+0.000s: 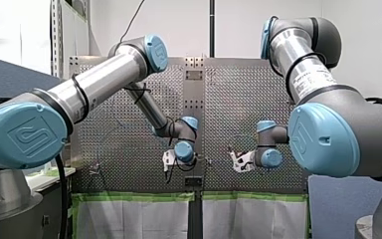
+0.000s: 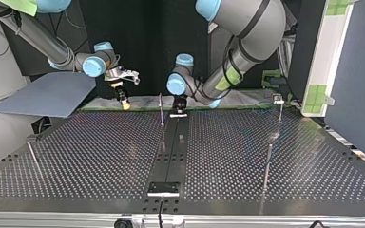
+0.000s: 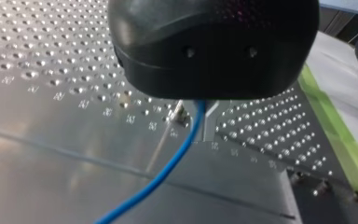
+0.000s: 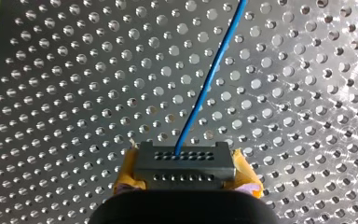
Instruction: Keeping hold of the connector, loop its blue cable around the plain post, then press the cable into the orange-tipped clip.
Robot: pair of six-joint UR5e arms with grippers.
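Top view, sweeping left to right: at nine o'clock a blue-grey sheet point(image 2: 47, 92) lies just off the table's edge. Past it, near eleven o'clock, my right gripper point(image 2: 123, 102) hangs over the far rim. The right wrist view shows its yellow pads point(image 4: 125, 176) clamped tight on the grey connector point(image 4: 182, 163), and the blue cable point(image 4: 207, 88) shoots off at one o'clock across the perforated table point(image 2: 100, 156). On to the middle: a slim post point(image 2: 161, 116) stands at twelve o'clock, and at its three o'clock is my left gripper point(image 2: 178, 110). In the left wrist view the cable runs out from under the black housing toward seven o'clock, but whether it is gripped there I cannot tell. So the hold on the connector is good. No view shows a loop around any post and I can't pick out an orange-tipped clip, so by my reading both the wrap and the press are yet to come. Further right, more thin posts point(image 2: 268, 161) rise around three o'clock. A white panel with green tape point(image 2: 328, 57) closes the scene at two o'clock, with a dark backdrop behind the arms.
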